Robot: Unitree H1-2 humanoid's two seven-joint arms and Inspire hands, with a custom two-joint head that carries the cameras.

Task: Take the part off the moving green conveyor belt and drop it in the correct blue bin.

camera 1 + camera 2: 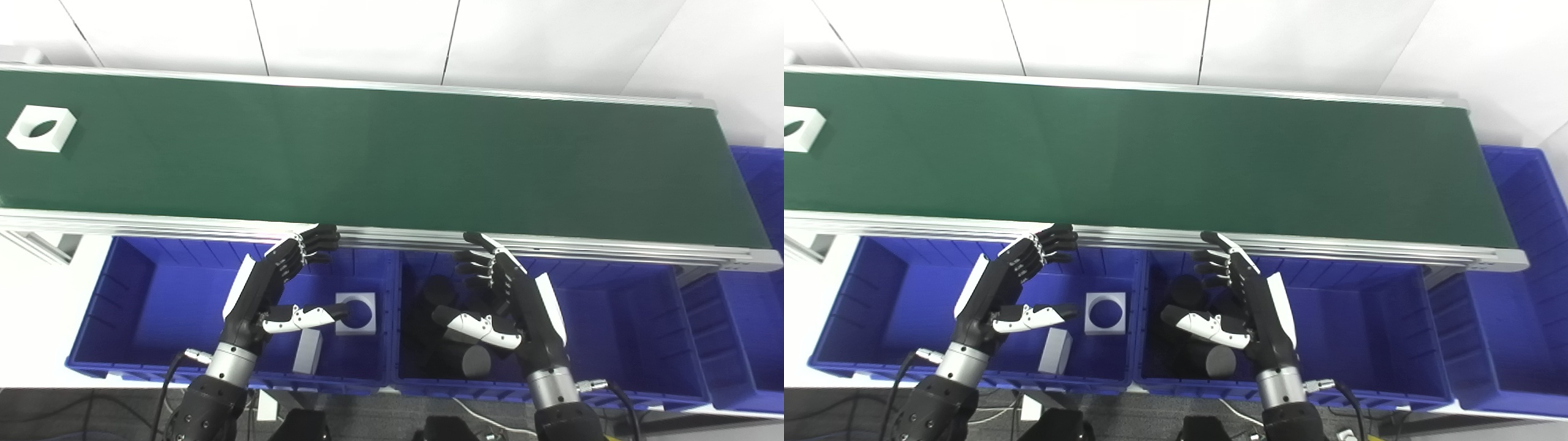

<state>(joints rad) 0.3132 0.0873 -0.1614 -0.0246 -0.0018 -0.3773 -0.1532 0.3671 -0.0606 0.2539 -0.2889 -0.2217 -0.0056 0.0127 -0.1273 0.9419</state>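
Observation:
A white square part with a round hole [41, 128] lies on the green conveyor belt [380, 159] at its far left. My left hand [275, 288] is open and empty, hovering over the left blue bin [122, 306], which holds white square parts [356, 313]. My right hand [502, 300] is open and empty over the middle blue bin [612, 318], which holds black cylinders [471, 361]. Both hands are near the belt's front rail, far from the part on the belt.
Another blue bin [759, 331] stands at the right end of the belt. The aluminium belt frame [392, 236] runs just beyond the fingertips. White wall panels are behind the belt. Cables hang below the bins.

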